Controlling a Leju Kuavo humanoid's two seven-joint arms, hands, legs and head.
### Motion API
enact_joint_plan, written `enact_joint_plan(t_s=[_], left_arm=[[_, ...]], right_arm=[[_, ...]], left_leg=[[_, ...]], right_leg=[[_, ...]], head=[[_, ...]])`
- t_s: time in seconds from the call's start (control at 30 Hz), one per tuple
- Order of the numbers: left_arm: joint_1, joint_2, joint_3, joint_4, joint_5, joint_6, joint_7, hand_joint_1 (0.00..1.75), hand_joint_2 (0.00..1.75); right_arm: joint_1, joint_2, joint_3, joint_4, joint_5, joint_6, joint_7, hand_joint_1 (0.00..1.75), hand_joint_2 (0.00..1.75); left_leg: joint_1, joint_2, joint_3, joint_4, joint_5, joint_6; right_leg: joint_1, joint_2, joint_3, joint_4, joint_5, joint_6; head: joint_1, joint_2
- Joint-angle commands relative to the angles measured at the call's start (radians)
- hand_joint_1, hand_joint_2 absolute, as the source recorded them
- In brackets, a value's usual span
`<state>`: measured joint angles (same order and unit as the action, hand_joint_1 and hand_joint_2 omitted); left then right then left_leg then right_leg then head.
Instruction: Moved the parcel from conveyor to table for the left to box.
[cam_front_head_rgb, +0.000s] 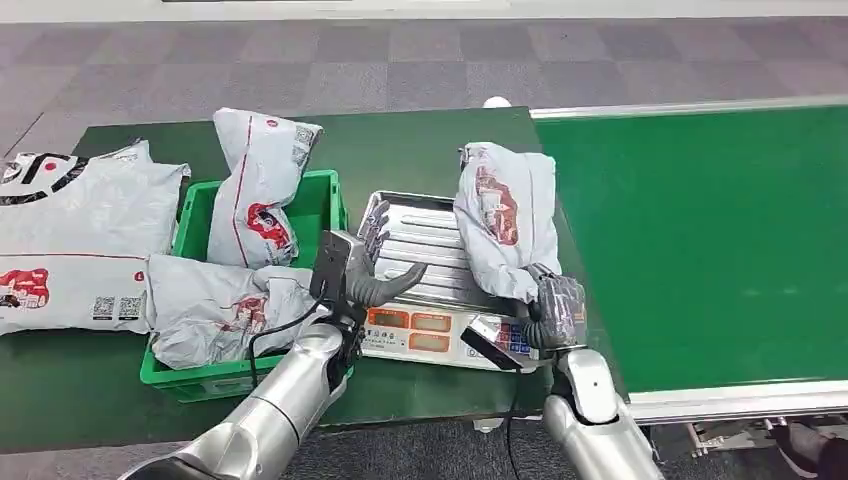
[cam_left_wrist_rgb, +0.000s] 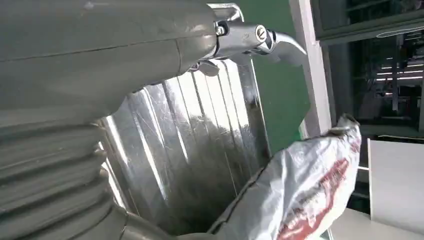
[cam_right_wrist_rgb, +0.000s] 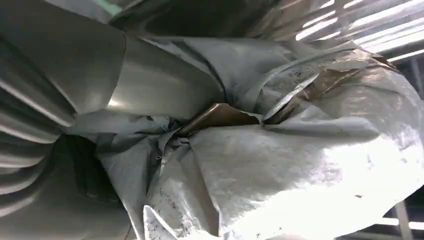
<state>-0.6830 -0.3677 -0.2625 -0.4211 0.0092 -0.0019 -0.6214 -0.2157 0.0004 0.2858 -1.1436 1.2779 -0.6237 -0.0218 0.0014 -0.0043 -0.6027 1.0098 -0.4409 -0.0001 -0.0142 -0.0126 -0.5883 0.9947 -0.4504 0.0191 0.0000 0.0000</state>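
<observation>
- Head view: we see the green conveyor (cam_front_head_rgb: 700, 240) filling the right side, its belt edged by a pale metal frame.
- To its left lies the dark green table (cam_front_head_rgb: 420, 140), which carries every other item listed below.
- At the table's left edge we note a large flat grey mailer (cam_front_head_rgb: 80, 240) with red and black print, lying just beside the crate.
- The green crate (cam_front_head_rgb: 325, 205) sits left of centre; one grey bag (cam_front_head_rgb: 258, 185) stands tilted against its rear wall and rises above the rim, and a second crumpled bag (cam_front_head_rgb: 215, 312) lies across its front.
- The weighing scale (cam_front_head_rgb: 425, 250) stands between crate and conveyor, with a ribbed steel platter (cam_left_wrist_rgb: 200, 150) and an orange-display panel (cam_front_head_rgb: 415, 330) facing us.
- The parcel (cam_front_head_rgb: 505, 220), a grey plastic bag with a red logo, is held upright over the right part of the platter; we cannot tell whether its lower end touches the steel. The left wrist view shows it (cam_left_wrist_rgb: 310, 195) at the platter's edge.
- The right hand (cam_front_head_rgb: 555, 310) grasps the parcel's lower end; in the right wrist view its thumb (cam_right_wrist_rgb: 150, 85) presses into the crumpled plastic (cam_right_wrist_rgb: 300, 165).
- The left hand (cam_front_head_rgb: 365, 265) is released, fingers spread and holding nothing, above the platter's left edge, apart from the parcel.
</observation>
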Motion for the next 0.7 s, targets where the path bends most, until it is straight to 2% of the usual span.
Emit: enact_joint_plan(t_s=[0.03,0.1,0.13,0.3,0.7], left_arm=[[-0.045,0.019,-0.061,0.052,0.017,0.007,-0.004,0.0,1.75],[-0.045,0.019,-0.061,0.052,0.017,0.007,-0.004,0.0,1.75],[-0.045,0.019,-0.074,0.051,0.021,0.007,-0.004,0.0,1.75],[-0.05,0.019,-0.155,0.05,0.083,0.012,0.005,0.0,1.75],[-0.051,0.019,-0.158,0.051,0.086,0.013,0.005,0.0,1.75]], right_arm=[[-0.084,0.01,0.132,0.168,-0.045,0.03,-0.019,1.75,1.75],[-0.084,0.01,0.132,0.168,-0.045,0.03,-0.019,1.75,1.75],[-0.078,0.015,0.129,0.156,-0.105,0.066,-0.045,1.75,1.75],[-0.034,-0.007,0.123,0.026,-0.089,0.064,-0.012,1.75,1.75],[-0.035,-0.008,0.121,0.02,-0.089,0.07,-0.009,1.75,1.75]], left_leg=[[0.001,0.005,0.002,-0.001,0.0,-0.001],[0.001,0.006,0.002,-0.001,-0.001,-0.001],[0.001,0.007,0.003,-0.002,0.0,-0.002],[0.002,0.009,0.004,0.0,-0.001,-0.003],[0.002,0.011,0.004,-0.001,-0.002,-0.003]], right_leg=[[0.001,0.005,0.001,-0.001,0.001,-0.001],[0.001,0.005,0.0,-0.001,0.001,-0.001],[0.001,0.007,0.001,-0.002,0.002,-0.002],[0.002,0.008,0.0,-0.001,0.001,-0.003],[0.002,0.011,0.0,0.0,0.002,-0.003]], head=[[0.0,0.0],[0.0,0.0],[0.0,0.0],[0.0,0.0],[0.0,0.0]])
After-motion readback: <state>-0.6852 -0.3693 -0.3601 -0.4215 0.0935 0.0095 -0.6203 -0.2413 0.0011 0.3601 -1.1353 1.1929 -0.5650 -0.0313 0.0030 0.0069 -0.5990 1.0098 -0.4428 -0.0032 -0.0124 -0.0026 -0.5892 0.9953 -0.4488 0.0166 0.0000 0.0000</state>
